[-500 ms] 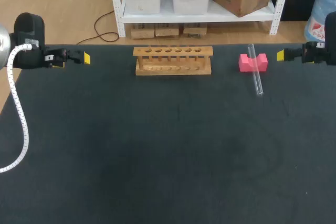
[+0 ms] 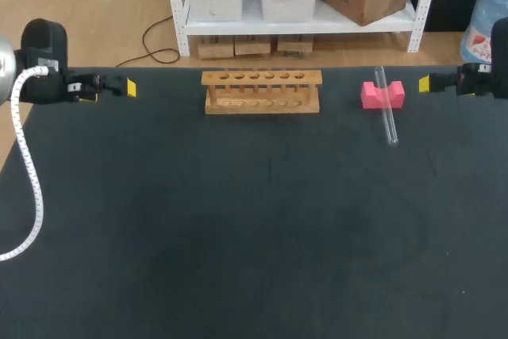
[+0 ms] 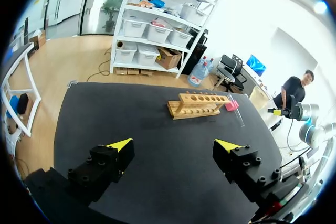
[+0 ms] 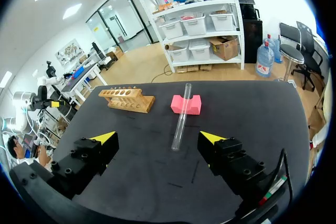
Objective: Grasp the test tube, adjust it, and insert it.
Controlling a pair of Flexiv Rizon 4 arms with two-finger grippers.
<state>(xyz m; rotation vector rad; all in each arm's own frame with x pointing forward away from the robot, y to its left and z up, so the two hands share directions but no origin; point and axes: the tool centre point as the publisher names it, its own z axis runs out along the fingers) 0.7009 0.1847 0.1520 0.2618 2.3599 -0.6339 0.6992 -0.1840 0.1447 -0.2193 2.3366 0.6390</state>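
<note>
Now left tool (image 3: 173,144) and right tool (image 4: 157,137) gape; test tube (image 2: 389,121) leans on pink block (image 2: 370,95) near rack (image 2: 262,91).

Head camera looks down on the dark table (image 2: 238,236) from above and behind. Each wrist camera looks forward across the table, low and well back — all three share the wooden rack (image 2: 262,91)

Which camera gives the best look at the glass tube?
The right wrist view: the glass tube lies close ahead of the right hand, resting on the pink block. The head view shows the tube smaller; the left wrist view, a faint sliver far off.
</note>
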